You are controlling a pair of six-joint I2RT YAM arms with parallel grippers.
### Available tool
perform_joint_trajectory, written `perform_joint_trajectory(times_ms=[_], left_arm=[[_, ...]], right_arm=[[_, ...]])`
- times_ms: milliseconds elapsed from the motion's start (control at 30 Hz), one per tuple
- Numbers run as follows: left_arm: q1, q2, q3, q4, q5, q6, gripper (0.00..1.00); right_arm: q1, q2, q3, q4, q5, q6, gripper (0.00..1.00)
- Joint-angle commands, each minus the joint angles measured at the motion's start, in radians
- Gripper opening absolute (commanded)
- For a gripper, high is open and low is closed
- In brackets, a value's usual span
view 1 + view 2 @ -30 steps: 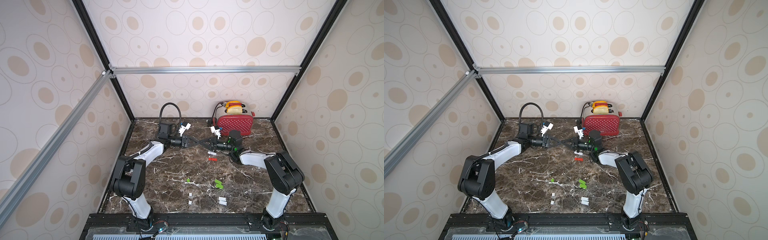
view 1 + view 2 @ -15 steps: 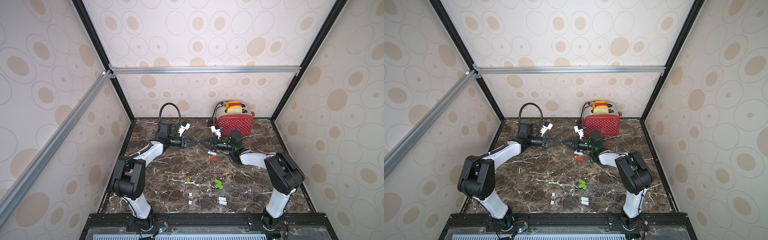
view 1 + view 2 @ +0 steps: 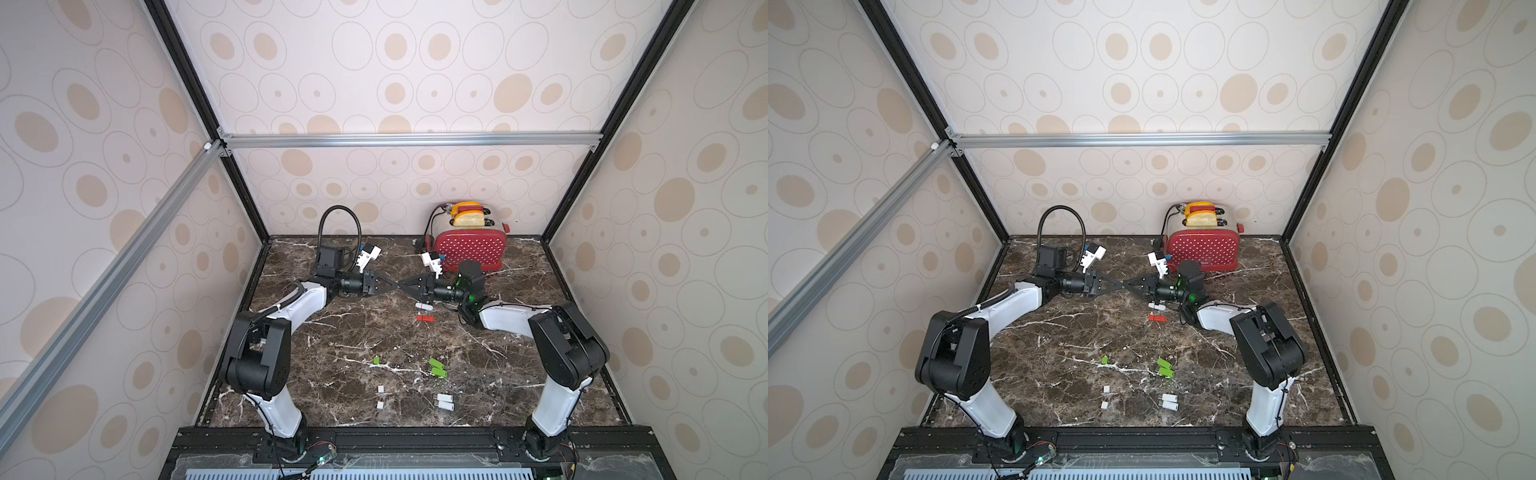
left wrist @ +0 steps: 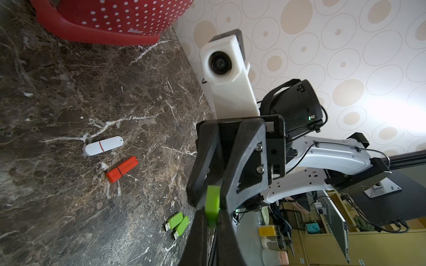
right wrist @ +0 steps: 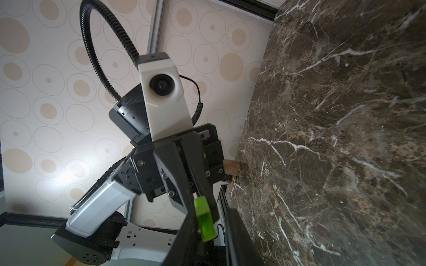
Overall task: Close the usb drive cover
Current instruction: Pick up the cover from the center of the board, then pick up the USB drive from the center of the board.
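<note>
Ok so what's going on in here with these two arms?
Both arms meet tip to tip above the table, working on one green drive. The left hand is shut on it. The right hand has its jaws slightly parted at the other end. Whether it is fully closed is unclear. A white drive and a red drive lie capped nearby. Two uncapped green drives wait nearer the front.

A robotics lab is indicated: a marble-patterned tabletop (image 3: 353,332) is boxed in by wallpapered panels (image 3: 395,62) on aluminium framing (image 3: 407,140), two robot arms (image 3: 291,305) (image 3: 511,316) are mounted at its front, and cluttered shelving (image 4: 380,244) is glimpsed beyond.
</note>
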Motion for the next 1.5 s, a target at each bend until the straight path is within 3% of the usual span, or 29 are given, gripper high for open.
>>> perform_joint_trajectory(times_ms=[0,133,233,333,433,567,667,800,1000,1467], left_arm=[[-0.011,-0.021,0.029,0.016,0.026,0.019,0.04],[-0.011,-0.025,0.027,-0.046,0.024,0.081,0.04],[-0.009,-0.04,0.001,-0.075,0.012,0.113,0.04],[-0.005,-0.059,-0.032,-0.085,-0.001,0.122,0.04],[0.0,-0.062,-0.039,-0.137,0.013,0.131,0.03],[0.004,-0.032,-0.04,-0.276,0.063,0.171,0.02],[0.005,-0.046,-0.067,-0.339,0.08,0.213,0.03],[0.005,-0.09,-0.142,-0.294,0.066,0.161,0.05],[0.007,-0.097,-0.166,-0.298,0.081,0.137,0.05],[0.006,-0.035,-0.167,-0.326,0.087,0.163,0.06]], right_arm=[[0.009,-0.003,-0.008,-0.018,-0.011,-0.016,0.25],[-0.002,-0.026,-0.016,-0.023,-0.017,-0.032,0.3],[-0.021,-0.079,-0.032,-0.108,-0.035,-0.107,0.4],[-0.046,-0.166,-0.046,-0.318,-0.052,-0.281,0.49],[-0.06,-0.264,-0.018,-0.679,-0.039,-0.573,0.54],[-0.06,-0.353,0.034,-1.128,0.09,-0.953,0.61],[-0.047,-0.378,0.058,-1.368,0.279,-1.172,0.66],[0.001,-0.348,0.095,-1.606,0.535,-1.388,0.67],[0.12,-0.262,0.099,-1.724,0.756,-1.542,0.63],[0.219,-0.163,0.106,-1.626,0.759,-1.539,0.53]])
